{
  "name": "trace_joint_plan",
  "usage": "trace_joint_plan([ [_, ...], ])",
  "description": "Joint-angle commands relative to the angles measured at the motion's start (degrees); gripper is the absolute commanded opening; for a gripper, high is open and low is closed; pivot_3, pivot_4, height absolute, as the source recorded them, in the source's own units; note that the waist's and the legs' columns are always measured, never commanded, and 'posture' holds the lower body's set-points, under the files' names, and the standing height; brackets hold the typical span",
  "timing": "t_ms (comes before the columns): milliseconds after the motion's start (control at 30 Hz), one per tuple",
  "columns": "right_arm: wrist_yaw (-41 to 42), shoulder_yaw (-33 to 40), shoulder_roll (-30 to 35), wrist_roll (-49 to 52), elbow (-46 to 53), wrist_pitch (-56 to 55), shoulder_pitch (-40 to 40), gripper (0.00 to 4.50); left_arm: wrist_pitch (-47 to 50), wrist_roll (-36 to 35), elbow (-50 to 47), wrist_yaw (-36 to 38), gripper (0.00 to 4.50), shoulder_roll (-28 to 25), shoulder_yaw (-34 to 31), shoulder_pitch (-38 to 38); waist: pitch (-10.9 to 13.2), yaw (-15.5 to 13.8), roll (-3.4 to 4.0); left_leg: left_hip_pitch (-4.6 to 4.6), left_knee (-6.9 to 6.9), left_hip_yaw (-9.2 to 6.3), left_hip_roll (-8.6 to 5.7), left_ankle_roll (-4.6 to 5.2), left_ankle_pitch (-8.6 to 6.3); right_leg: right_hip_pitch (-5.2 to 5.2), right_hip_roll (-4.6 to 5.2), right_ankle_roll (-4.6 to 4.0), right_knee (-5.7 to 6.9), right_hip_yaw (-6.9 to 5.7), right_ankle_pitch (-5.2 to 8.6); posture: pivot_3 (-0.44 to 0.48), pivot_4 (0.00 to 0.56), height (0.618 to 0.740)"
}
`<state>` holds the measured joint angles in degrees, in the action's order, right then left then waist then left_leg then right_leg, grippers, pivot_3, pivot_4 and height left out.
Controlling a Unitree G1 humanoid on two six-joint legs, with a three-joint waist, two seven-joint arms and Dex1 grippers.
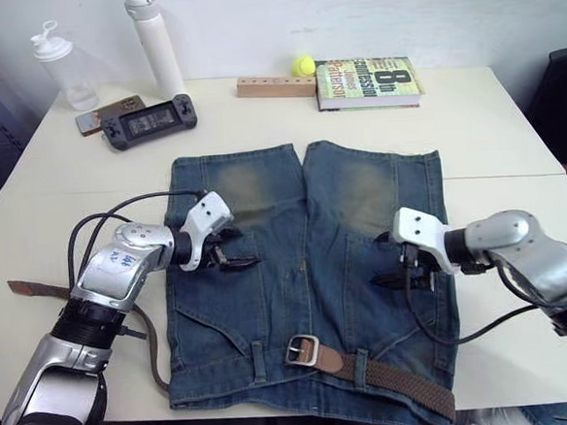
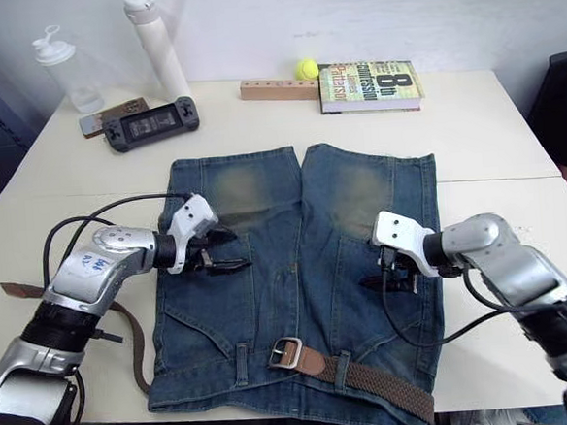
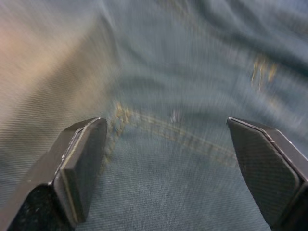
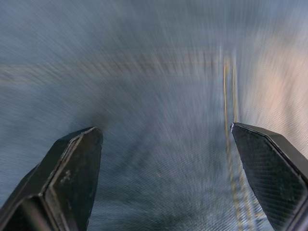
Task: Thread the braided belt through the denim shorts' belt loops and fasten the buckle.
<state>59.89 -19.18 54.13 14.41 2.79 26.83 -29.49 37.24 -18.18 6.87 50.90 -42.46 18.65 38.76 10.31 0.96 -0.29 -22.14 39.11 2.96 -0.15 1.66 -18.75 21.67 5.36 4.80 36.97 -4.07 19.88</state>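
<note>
The denim shorts (image 1: 307, 269) lie flat on the table, waistband toward the near edge. The braided belt (image 1: 397, 380) runs along the waistband on the right, its silver buckle (image 1: 301, 348) resting near the middle. Its other end (image 1: 26, 287) trails off the shorts' left side across the table. A belt loop (image 1: 259, 361) stands just left of the buckle. My left gripper (image 1: 230, 250) hovers open over the left leg's pocket area, nothing between its fingers (image 3: 79, 168). My right gripper (image 1: 400, 260) is open above the right leg, fingers (image 4: 72, 178) wide over bare denim.
At the back of the table stand a book (image 1: 367, 82), a wooden block (image 1: 275, 86) with a yellow ball (image 1: 303, 65), a white bottle (image 1: 155, 42), a clear shaker bottle (image 1: 64, 67), a handheld game console (image 1: 148, 120) and a phone (image 1: 102, 116). A dark chair (image 1: 563, 105) is at the right.
</note>
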Motion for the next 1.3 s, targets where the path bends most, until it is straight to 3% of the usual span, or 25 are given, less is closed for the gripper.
trace_joint_plan([
  [33,-0.18,-2.62,-2.07,-5.55,-4.07,-0.99,0.3,4.5,1.32,5.29,1.45,3.59,4.38,-1.44,4.39,0.22,-0.12,0.16,-0.13,0.04,0.02,-0.02,0.0,0.0,0.0,-0.07,0.0,0.0,0.01,-0.02,0.0,0.0,0.15,0.738],
  [167,0.85,-4.32,-2.55,-8.32,-3.84,1.31,2.38,4.5,1.22,9.51,0.51,7.16,4.38,-3.14,8.45,-1.76,-0.37,0.64,-0.31,0.43,-0.02,-0.02,0.02,0.0,0.0,-0.48,0.01,0.0,-0.02,0.03,0.0,0.0,0.15,0.738],
  [200,0.42,-3.81,-3.12,-7.98,-3.52,2.5,2.76,4.26,1.73,10.07,0.61,6.88,4.14,-2.69,8.51,-1.88,-0.44,0.61,-0.26,0.72,-0.12,-0.01,0.02,0.0,-0.01,-0.76,0.02,0.01,-0.1,0.05,0.01,0.0,0.15,0.738],
  [300,0.09,-3.29,-3.78,-7.5,-2.08,6.03,3.74,3.36,2.75,11.69,0.9,5.59,3.28,-1.05,8.11,-2.25,-0.96,0.61,-0.4,1.26,-0.32,-0.14,0.06,-0.06,-0.19,-1.24,0.03,-0.02,-0.5,0.04,0.06,0.0,0.15,0.738],
  [567,-0.06,1.07,-5.0,-2.82,4.55,17.37,5.12,0.01,7.23,8.43,-4.94,7.02,0.08,0.49,1.99,-4.71,-1.54,0.56,-0.37,2.02,-0.84,-0.22,0.05,-0.02,-0.35,-2.03,0.07,-0.04,-1.1,0.16,0.07,0.0,0.15,0.738],
  [800,1.23,5.52,-4.51,1.96,12.09,23.35,4.15,0.0,12.8,2.41,-10.7,6.33,0.02,1.25,-6.23,-5.07,-1.46,0.48,-0.26,1.53,-0.99,-0.44,-0.01,-0.06,-0.37,-1.49,0.06,-0.15,-1.06,0.15,0.12,0.0,0.15,0.738],
  [933,2.35,10.27,-4.03,5.71,13.33,27.14,-3.7,0.0,13.32,0.5,-10.87,4.15,0.02,1.73,-11.57,-1.68,-1.13,0.48,-0.05,0.61,-0.8,-0.46,-0.07,-0.01,-0.18,-0.74,0.05,-0.02,-0.86,0.12,0.05,0.0,0.15,0.738],
  [1067,1.26,8.95,-4.66,2.47,6.83,22.76,-12.86,0.0,8.34,3.08,-3.34,-1.92,0.02,4.94,-13.99,3.96,-0.34,0.29,0.09,-0.12,-0.01,-0.49,-0.1,-0.03,-0.04,-0.06,0.06,0.03,-0.38,0.09,0.03,0.0,0.15,0.738],
  [1300,-1.24,1.39,-10.75,-9.32,-16.37,5.25,-24.98,0.0,-7.8,10.47,21.03,-7.39,0.02,11.17,-11.72,15.74,-0.23,0.31,-0.08,-0.25,0.03,-0.5,-0.2,0.01,0.04,0.02,0.06,0.12,-0.06,-0.09,-0.02,0.0,0.15,0.738],
])
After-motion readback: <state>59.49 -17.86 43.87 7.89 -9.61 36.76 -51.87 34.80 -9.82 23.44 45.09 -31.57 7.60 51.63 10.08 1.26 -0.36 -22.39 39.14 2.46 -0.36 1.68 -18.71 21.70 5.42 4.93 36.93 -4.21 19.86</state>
